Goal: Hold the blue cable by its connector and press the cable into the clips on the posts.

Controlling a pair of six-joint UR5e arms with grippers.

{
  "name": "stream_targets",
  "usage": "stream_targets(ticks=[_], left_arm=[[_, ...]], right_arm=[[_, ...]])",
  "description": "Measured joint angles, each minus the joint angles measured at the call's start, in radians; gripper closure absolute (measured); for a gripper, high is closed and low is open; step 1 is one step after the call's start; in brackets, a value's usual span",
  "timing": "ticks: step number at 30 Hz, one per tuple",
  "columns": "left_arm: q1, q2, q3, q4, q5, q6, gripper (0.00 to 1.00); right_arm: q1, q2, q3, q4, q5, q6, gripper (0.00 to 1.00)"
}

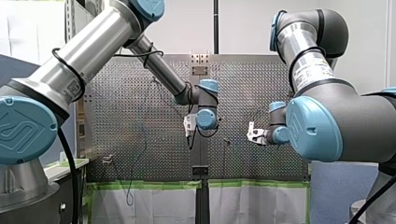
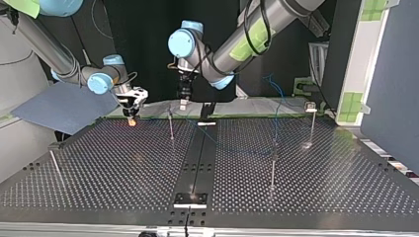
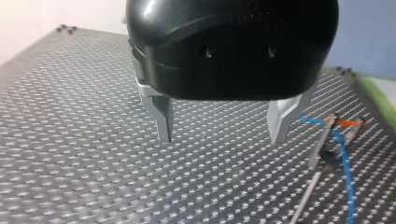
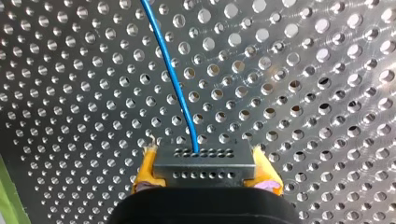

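Observation:
My right gripper (image 4: 204, 175) has its yellow pads (image 4: 147, 164) shut on a grey metal connector (image 4: 205, 158). From the connector a thin blue cable (image 4: 172, 79) runs ahead over the perforated table (image 4: 303, 70). At the top view's left, this gripper (image 2: 132, 118) hangs just above the table's far edge. My left gripper (image 3: 222, 137) stands open above the plate, its metal fingers (image 3: 161, 122) wide apart with nothing between them. Beside it, the blue cable (image 3: 346, 163) passes a slim post (image 3: 321, 148) with a clip. In the top view my left gripper (image 2: 183, 102) hovers near the far middle.
Several thin posts stand on the table: one (image 2: 171, 126) near my left gripper, one (image 2: 273, 165) in the middle right, one (image 2: 311, 123) at the far right, one (image 2: 55, 165) at the left. A black rail (image 2: 200, 158) runs down the middle.

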Motion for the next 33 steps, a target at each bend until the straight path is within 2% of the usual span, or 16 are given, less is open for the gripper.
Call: stream_targets(ticks=[6, 10, 21, 33], left_arm=[[-0.017, 0.056, -0.057, 0.055, -0.048, -0.002, 0.00], [-0.031, 0.096, -0.096, 0.075, -0.065, -0.011, 0.00], [-0.065, 0.199, -0.199, 0.074, -0.096, -0.025, 0.00], [-0.092, 0.314, -0.314, 0.085, -0.108, -0.056, 0.00]], right_arm=[[-0.003, 0.000, 0.000, 0.000, -0.006, 0.003, 1.00], [-0.004, 0.000, 0.000, 0.000, -0.007, 0.004, 1.00], [-0.004, 0.000, 0.000, 0.000, -0.005, 0.001, 1.00], [-0.004, 0.000, 0.000, 0.002, -0.001, -0.008, 1.00]])
